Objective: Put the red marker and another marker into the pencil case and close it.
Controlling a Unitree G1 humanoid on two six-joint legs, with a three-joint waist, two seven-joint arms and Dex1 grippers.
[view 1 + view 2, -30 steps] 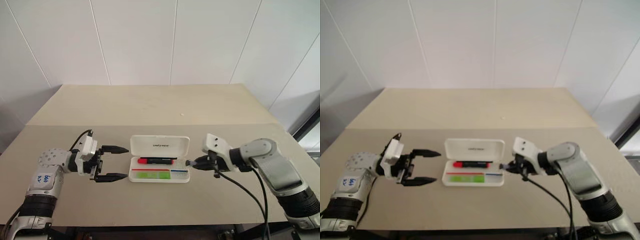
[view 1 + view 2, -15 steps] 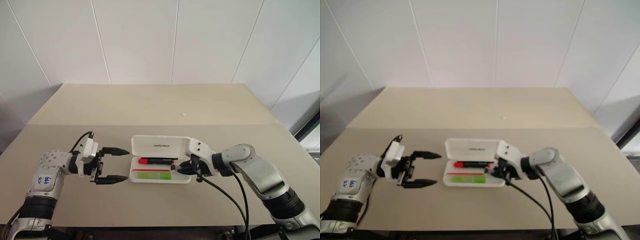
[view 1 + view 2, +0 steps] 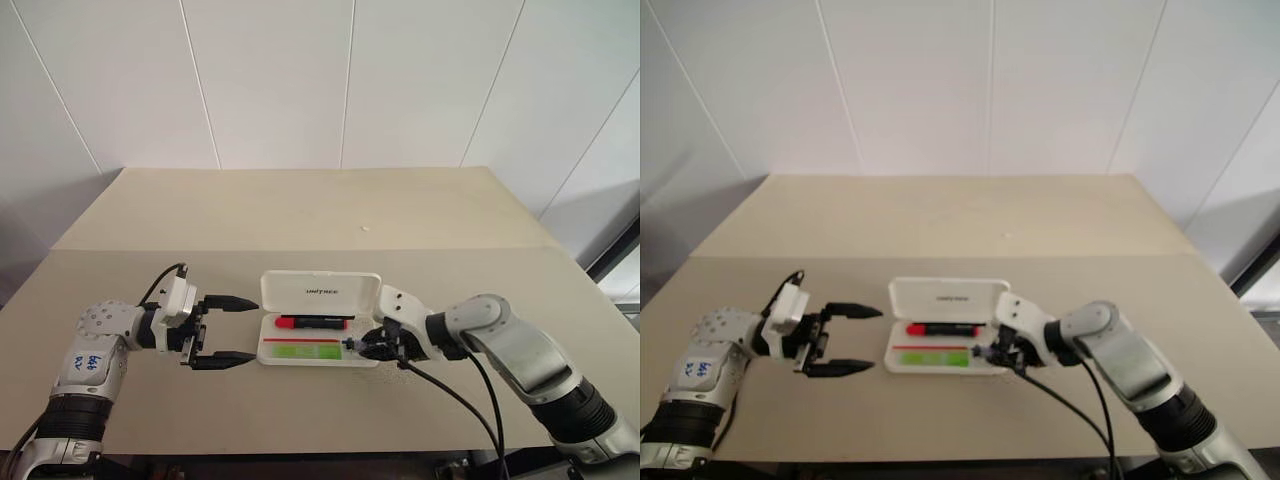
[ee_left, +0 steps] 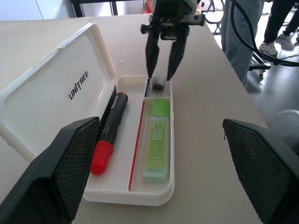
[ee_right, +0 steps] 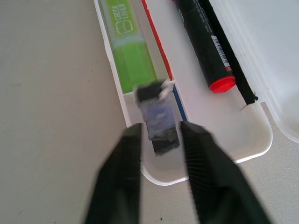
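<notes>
At the 3 o'clock end of the open pencil case, we hold the right gripper low, fingers spread.

The red marker lies in the 12 o'clock compartment and the lime-green marker in the 6 o'clock one, so we judge that only the closing is left. A small grey-black object sits between the right fingertips, and we cannot tell if they touch it. To do the step well, we should first lift this gripper clear, then fold the lid from 12 toward 6 o'clock. The left gripper, wide open at 9 o'clock, can steady the case.
</notes>
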